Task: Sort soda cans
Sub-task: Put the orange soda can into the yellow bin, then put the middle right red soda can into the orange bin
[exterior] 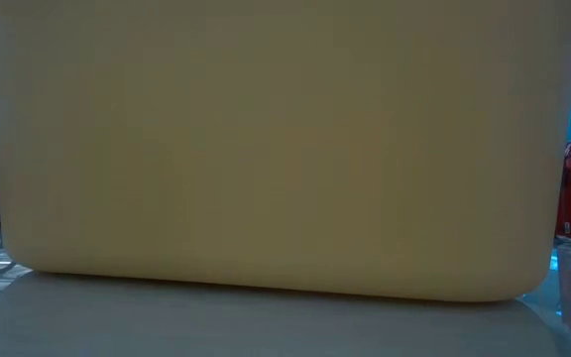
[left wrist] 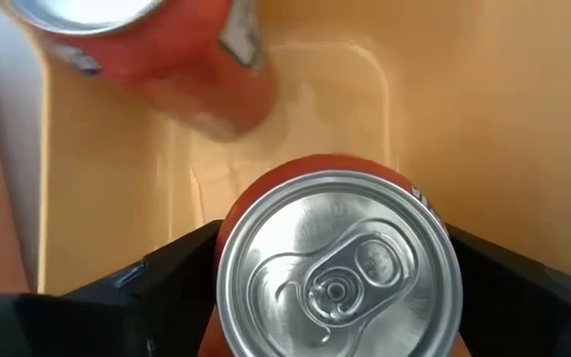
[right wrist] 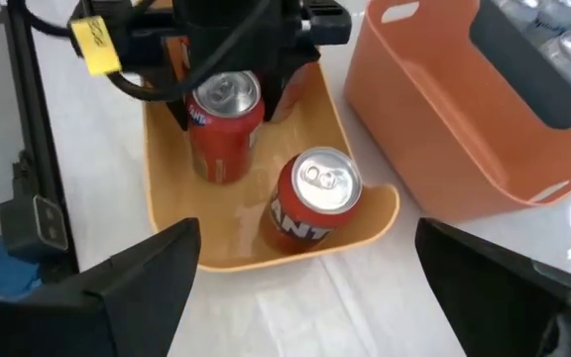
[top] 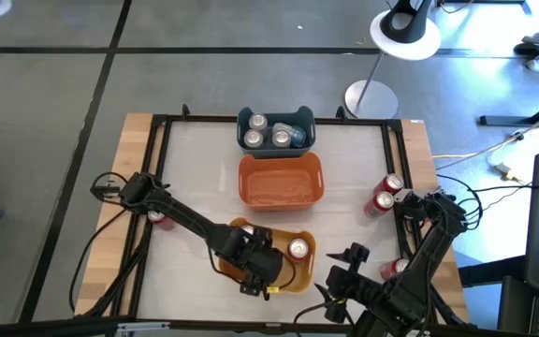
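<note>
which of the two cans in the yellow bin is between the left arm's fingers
The upright red can farther from the orange bin, flanked by the left end effector. The other red can in the yellow bin stands free, tilted against the rim.

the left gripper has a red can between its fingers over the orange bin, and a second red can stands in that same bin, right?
Not quite: the red can in the left gripper is in the yellow bin, not the orange bin. The right wrist view shows it. The second red can does stand in that yellow bin.
</note>
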